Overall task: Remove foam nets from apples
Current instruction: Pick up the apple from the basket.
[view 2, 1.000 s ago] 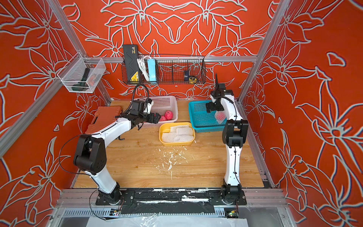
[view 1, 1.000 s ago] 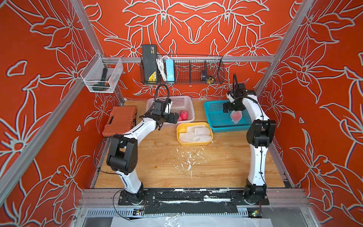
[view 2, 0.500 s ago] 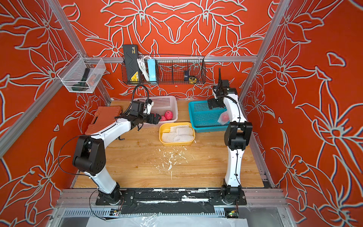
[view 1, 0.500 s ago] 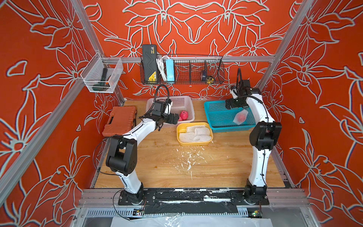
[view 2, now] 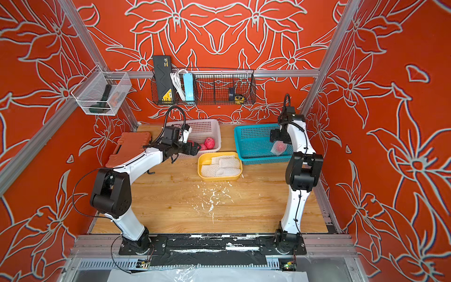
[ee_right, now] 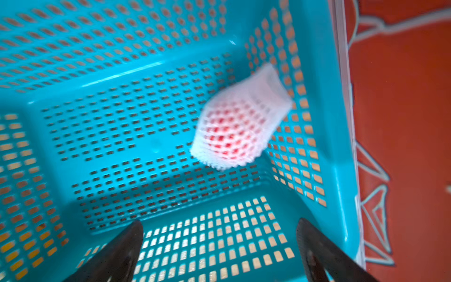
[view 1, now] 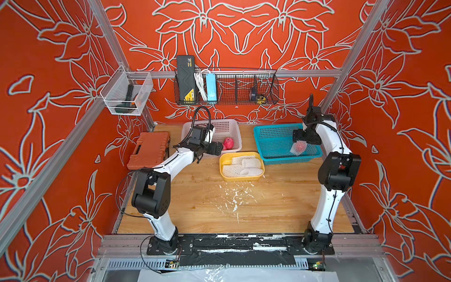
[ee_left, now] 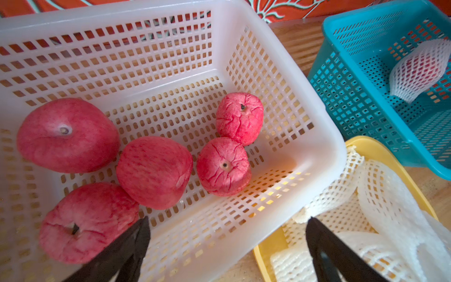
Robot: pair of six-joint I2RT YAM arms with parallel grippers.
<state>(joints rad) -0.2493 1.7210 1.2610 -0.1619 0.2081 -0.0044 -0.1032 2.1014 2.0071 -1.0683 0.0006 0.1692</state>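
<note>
While left tool (ee_left: 227, 221) and right tool (ee_right: 219, 222) gape empty | netted apple (ee_right: 236, 124) near blue basket (ee_right: 339, 109) wall

Orange floral walls (view 1: 231, 29) enclose wooden tabletop (view 1: 207, 200).

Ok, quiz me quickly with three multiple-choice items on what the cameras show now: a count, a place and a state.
1. Count of bare apples in the white basket: A three; B five; C six.
2. The netted apple lies in: A the white basket; B the blue basket; C nowhere, all are bare.
3. The right gripper is: A open and empty; B shut on the net; C shut on an apple.

Answers: 1 B, the left wrist view shows five; 2 B, white mesh over red sits in the blue basket; 3 A, its jaws stand wide apart over the blue basket, touching nothing.
</note>
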